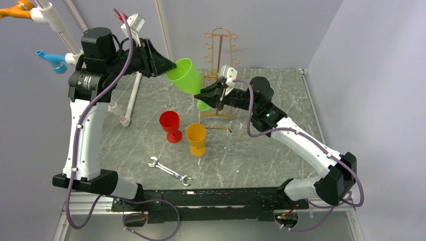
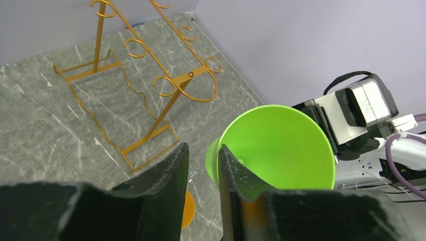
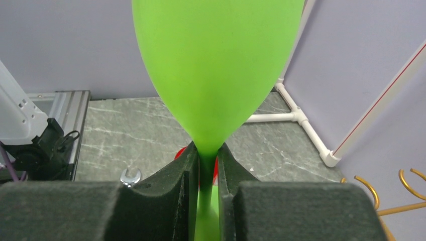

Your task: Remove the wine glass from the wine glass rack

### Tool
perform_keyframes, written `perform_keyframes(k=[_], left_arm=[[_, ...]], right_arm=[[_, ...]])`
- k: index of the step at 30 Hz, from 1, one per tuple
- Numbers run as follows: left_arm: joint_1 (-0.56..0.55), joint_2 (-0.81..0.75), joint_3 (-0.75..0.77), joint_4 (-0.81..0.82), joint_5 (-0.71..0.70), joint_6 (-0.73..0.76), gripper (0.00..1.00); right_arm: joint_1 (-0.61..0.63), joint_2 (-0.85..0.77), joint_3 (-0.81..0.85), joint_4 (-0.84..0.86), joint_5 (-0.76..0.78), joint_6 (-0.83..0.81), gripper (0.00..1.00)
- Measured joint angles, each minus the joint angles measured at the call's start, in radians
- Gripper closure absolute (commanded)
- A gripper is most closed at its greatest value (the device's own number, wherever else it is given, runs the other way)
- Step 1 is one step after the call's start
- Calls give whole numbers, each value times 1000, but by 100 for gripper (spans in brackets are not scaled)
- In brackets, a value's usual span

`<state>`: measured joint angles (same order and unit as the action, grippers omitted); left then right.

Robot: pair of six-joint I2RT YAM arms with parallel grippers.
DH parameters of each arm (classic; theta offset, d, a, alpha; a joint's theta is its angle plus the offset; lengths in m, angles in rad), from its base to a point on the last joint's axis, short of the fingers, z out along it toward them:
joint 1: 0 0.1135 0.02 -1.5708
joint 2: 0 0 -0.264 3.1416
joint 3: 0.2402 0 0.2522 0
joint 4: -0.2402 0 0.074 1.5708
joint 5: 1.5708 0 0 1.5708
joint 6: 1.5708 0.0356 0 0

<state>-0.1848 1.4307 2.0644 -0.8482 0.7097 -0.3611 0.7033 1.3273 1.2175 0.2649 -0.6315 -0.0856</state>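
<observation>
Holding the stem, the right gripper (image 1: 202,95) keeps the green wine glass (image 1: 187,75) tilted in mid-air, off the gold wine glass rack (image 1: 221,50) just behind it, above the red goblet (image 1: 170,125)

From the left wrist, the left gripper (image 2: 203,186) sits at the rim with its jaws narrowly apart, probably steadying; the rack's loops are bare

From the right wrist, the jaws are clamped on the stem, with open floor beyond
</observation>
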Motion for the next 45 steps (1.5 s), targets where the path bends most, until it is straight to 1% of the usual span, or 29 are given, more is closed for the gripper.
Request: perform_keyframes(k=[6, 10, 11, 18, 21, 23, 25, 26, 28, 32, 39, 45], left_arm=[[0, 0, -22, -10, 25, 5, 83], [0, 0, -33, -10, 42, 4, 98], [0, 0, -33, -10, 45, 5, 100], [0, -3, -45, 0, 45, 9, 100], [0, -10, -62, 13, 37, 9, 100], [0, -13, -63, 13, 32, 9, 100], [0, -14, -63, 12, 24, 10, 100], [0, -14, -63, 9, 15, 10, 100], [0, -14, -65, 10, -2, 10, 100], [0, -14, -70, 13, -28, 9, 100], [0, -14, -66, 11, -57, 9, 100], [3, 2, 16, -8, -107, 20, 100]], right_arm=[[5, -2, -23, 6, 9, -19, 100], [8, -2, -29, 6, 19, -31, 100], [10, -2, -29, 6, 23, -35, 100], [17, -2, -29, 3, 38, -44, 99], [20, -2, -30, -3, 47, -44, 85], [23, -2, -30, -3, 51, -43, 72], [26, -2, -30, 0, 55, -41, 54], [27, -2, -30, 11, 56, -37, 49], [32, -2, -30, 36, 56, -35, 41], [37, -2, -30, 58, 59, -29, 32], [43, -2, -32, 62, 71, -26, 23], [48, -23, -48, 72, 74, -13, 16]])
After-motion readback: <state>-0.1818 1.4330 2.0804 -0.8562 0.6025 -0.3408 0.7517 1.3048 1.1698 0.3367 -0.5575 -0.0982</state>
